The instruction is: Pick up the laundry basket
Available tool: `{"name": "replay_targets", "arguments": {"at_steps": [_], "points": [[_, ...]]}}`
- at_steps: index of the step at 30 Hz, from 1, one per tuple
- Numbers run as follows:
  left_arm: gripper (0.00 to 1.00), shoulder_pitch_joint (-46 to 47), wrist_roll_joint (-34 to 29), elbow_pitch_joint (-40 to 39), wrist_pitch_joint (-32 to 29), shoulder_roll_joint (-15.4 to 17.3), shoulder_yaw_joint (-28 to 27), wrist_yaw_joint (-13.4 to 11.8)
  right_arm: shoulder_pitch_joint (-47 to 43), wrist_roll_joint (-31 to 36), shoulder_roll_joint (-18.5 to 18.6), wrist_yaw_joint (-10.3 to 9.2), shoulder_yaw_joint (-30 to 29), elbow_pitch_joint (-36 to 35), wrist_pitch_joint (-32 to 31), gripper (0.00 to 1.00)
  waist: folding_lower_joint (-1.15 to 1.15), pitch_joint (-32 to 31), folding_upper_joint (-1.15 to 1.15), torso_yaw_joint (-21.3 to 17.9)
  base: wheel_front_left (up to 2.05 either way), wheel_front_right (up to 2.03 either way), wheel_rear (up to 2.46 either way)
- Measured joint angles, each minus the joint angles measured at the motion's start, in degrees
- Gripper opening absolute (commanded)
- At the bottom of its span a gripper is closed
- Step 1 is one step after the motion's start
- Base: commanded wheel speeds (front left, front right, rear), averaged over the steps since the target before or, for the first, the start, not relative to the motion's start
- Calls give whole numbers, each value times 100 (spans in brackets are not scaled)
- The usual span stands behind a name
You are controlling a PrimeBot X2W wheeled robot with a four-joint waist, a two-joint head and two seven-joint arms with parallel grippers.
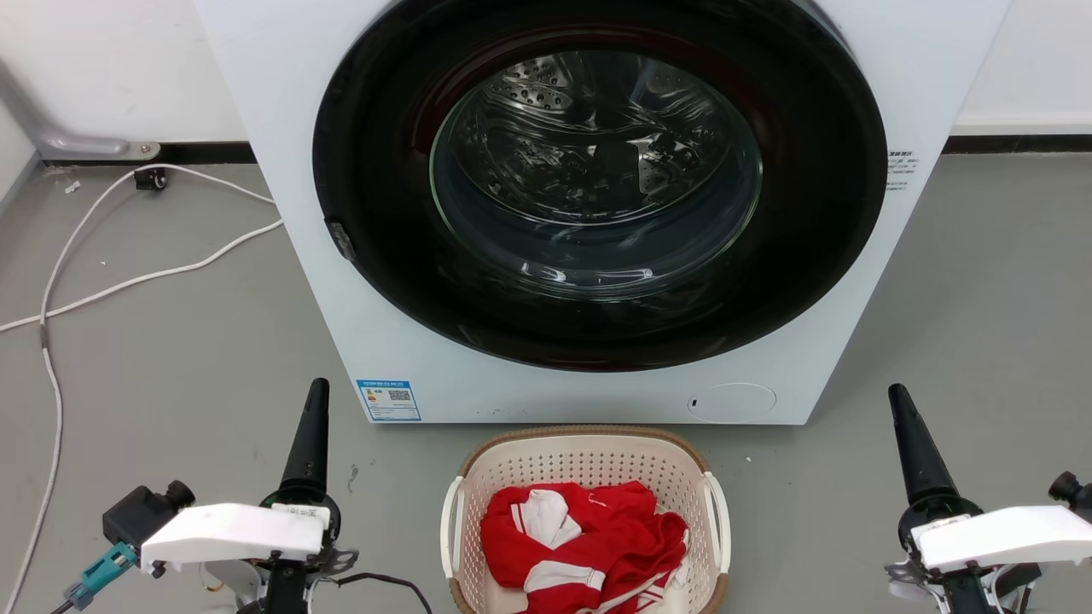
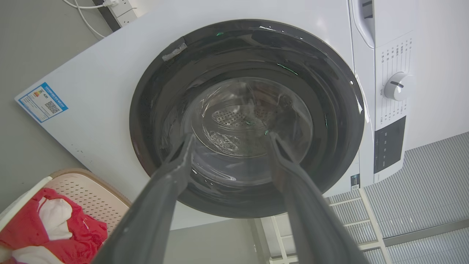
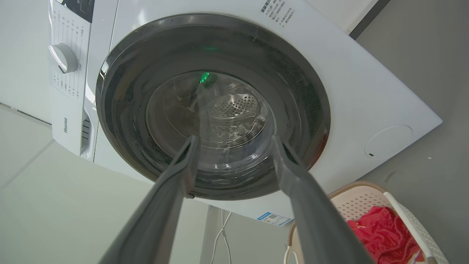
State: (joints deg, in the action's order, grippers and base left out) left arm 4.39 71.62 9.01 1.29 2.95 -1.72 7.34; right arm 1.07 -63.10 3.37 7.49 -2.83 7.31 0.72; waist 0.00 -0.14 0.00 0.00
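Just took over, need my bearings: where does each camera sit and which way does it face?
Head view: on the head, facing forward and down at the washing machine and laundry basket; left hand lower left, right hand lower right.
Left wrist view: on that wrist, looking along spread fingers at the machine door; basket lower left.
Right wrist view: likewise, fingers spread; basket lower right.
All share machine and basket.

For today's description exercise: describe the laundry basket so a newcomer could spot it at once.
Find the big white washing machine with its round dark door. On the grey floor just before it sits the laundry basket: cream, perforated, brown-rimmed, white-handled, holding red and white clothes.
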Motion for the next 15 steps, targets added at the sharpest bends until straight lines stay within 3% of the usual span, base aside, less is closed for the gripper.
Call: {"name": "replay_targets", "arguments": {"at_steps": [15], "points": [[100,-42,-1858,-126,299,-1,242,-153,-131,1744,-7,0,120,-341,27,100,0,-21,0,0,0,0,0]]}}
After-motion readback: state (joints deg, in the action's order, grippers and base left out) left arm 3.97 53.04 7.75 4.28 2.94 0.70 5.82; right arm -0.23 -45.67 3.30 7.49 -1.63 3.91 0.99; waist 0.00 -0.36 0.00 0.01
